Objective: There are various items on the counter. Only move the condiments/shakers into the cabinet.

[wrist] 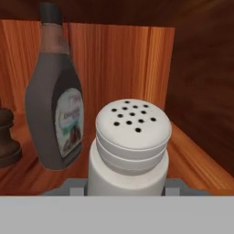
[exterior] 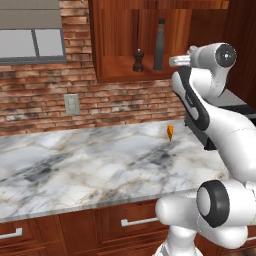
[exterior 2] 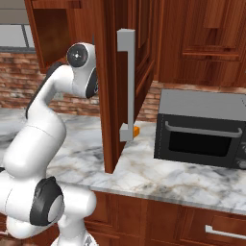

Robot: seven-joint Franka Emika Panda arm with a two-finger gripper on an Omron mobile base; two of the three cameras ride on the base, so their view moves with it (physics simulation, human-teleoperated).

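Shaker (wrist: 132,148): pale, perforated cap, upright between the finger tips at the bottom of the hand view; the gripper (wrist: 125,189) is closed on its body, holding it inside the cabinet (exterior: 120,75), above or at the shelf; contact with the board cannot be told. Held upright, probably so it stands when released.

Bottle (exterior: 159,44): tall, dark, standing on the shelf, just left of the shaker in the hand view.

Pepper mill (exterior: 138,60): small, dark brown, on the shelf left of the bottle, leaving the right end free for the last item.

Orange wedge (exterior: 170,132): on the counter (exterior: 75,160), no condiment, so rightly left there.

Arm: reaches up past the open cabinet door (exterior 2: 113,86).

Remaining, by judgement: lower, release, withdraw.
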